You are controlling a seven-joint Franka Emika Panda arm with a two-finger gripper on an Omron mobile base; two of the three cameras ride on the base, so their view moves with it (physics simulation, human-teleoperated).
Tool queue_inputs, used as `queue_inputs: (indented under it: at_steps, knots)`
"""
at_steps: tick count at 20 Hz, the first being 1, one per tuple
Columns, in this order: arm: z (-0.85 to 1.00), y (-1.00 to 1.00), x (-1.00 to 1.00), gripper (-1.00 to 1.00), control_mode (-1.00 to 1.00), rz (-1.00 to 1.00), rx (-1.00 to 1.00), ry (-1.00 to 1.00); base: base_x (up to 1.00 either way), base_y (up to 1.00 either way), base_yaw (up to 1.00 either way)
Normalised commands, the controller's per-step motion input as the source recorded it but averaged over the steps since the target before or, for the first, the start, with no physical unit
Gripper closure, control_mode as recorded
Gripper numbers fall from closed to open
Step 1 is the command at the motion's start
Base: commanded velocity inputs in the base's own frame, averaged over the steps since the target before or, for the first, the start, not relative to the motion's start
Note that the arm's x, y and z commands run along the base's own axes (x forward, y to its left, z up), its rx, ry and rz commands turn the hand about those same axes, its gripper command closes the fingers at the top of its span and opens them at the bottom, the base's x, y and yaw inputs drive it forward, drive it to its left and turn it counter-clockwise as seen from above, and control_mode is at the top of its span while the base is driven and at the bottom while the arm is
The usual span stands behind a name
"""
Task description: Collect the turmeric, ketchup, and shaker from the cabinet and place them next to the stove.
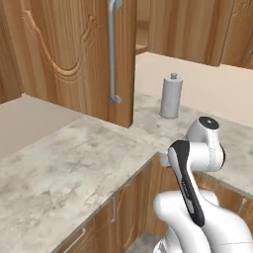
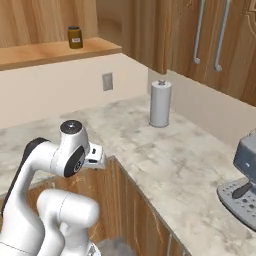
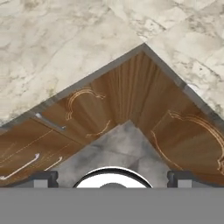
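Observation:
The turmeric (image 2: pixel 75 37), a small dark-lidded jar, stands on the wooden shelf (image 2: pixel 50 53) of the cabinet. The cabinet's door (image 1: pixel 69 49) hangs open with its silver bar handle (image 1: pixel 114 49). A grey paper towel roll with a knob on top stands upright on the marble counter near the wall. My gripper (image 3: pixel 112 178) is open with nothing between its fingers. It points down over the counter's inner corner (image 3: pixel 142 46), far below the shelf. The ketchup and the stove are out of view.
A marble counter (image 1: pixel 74 163) (image 2: pixel 175 160) wraps around the corner, with wood base cabinets (image 3: pixel 131 96) below. A grey-blue coffee machine (image 2: pixel 245 172) sits at the right. Closed wall cabinets with bar handles (image 2: pixel 200 30) hang above the paper towel roll. A wall outlet (image 2: pixel 107 81) is nearby.

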Motion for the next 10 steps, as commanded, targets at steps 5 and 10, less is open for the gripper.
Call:
queue_inputs:
  at_steps: [5,10]
  knots:
    - [0.00,0.00,0.00,-1.00,1.00,0.00,0.00,0.00,0.62,-0.05,0.50]
    - [0.00,0.00,0.00,-1.00,1.00,0.00,0.00,0.00,0.64,-0.15,0.51]
